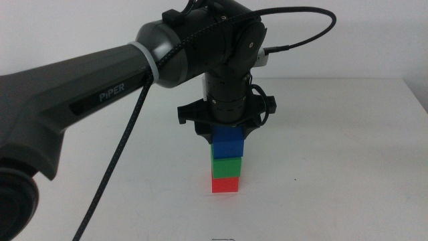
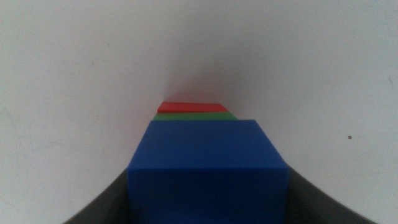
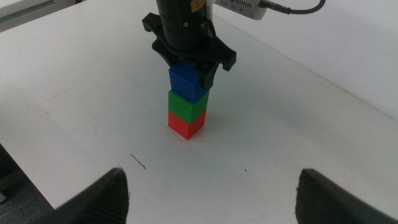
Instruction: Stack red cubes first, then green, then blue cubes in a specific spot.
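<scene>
L gripper [image 1: 227, 137] clamps matte deep-blue cube [image 1: 229, 142] atop matte green cube [image 1: 226, 166], matte red cube [image 1: 225, 183]. Square edges, unclamp slow, lift straight. R gripper [image 3: 214, 193] spread, waiting.

The left arm reaches in from the left, its left gripper [image 1: 227, 137] pointing straight down, jaws closed on the blue cube [image 1: 227, 142]. The right gripper [image 3: 211, 186] waits near, jaws spread wide.

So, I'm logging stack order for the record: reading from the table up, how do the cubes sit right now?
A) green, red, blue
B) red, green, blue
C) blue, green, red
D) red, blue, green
B: the red cube sits on the table, the green cube on it, and the blue cube on top, gripped by the left end effector; the right end effector waits apart, open.
</scene>
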You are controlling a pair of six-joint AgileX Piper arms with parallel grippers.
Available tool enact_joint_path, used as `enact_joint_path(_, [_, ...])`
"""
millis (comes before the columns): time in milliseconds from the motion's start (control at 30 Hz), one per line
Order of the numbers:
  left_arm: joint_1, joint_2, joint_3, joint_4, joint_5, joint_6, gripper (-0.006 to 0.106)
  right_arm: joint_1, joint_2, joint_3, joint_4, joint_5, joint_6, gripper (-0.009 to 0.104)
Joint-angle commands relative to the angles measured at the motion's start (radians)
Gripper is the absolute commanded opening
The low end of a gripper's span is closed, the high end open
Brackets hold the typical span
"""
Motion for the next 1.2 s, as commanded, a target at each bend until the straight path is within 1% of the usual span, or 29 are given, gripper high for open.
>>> enact_joint_path(0, [-0.003,-0.051,-0.023,0.011,0.083,0.002,0.038,0.0,0.01,-0.017,-0.002,-0.066,-0.009,0.094])
enact_joint_path(33, [-0.003,-0.051,-0.023,0.011,0.083,0.007,0.041,0.0,0.01,-0.017,-0.002,-0.066,-0.009,0.094])
enact_joint_path(67, [-0.003,-0.051,-0.023,0.012,0.082,0.011,0.048,0.0,0.01,-0.017,-0.002,-0.066,-0.009,0.094])
enact_joint_path(133, [-0.003,-0.051,-0.023,0.011,0.082,0.011,0.053,0.0,0.01,-0.017,-0.002,-0.066,-0.009,0.094])
enact_joint_path(167, [-0.003,-0.051,-0.023,0.017,0.082,0.023,0.06,0.0,0.01,-0.017,-0.002,-0.066,-0.009,0.094])
enact_joint_path(333, [-0.003,-0.051,-0.023,0.019,0.082,0.042,0.068,0.0,0.01,-0.017,-0.002,-0.066,-0.009,0.094])
enact_joint_path(600, [-0.003,-0.051,-0.023,0.019,0.082,0.055,0.077,0.0,0.01,-0.017,-0.002,-0.066,-0.009,0.094])
enact_joint_path(867, [-0.003,-0.107,-0.03,0.01,0.082,0.158,0.09,0.0,0.01,-0.017,-0.002,-0.066,-0.009,0.094])
enact_joint_path(1033, [-0.003,-0.204,-0.03,0.011,0.082,0.248,0.091,0.0,0.01,-0.017,-0.002,-0.066,-0.009,0.094])
enact_joint_path(1167, [-0.003,-0.293,-0.03,0.012,0.082,0.25,0.091,0.0,0.01,-0.017,-0.002,-0.066,-0.009,0.094])
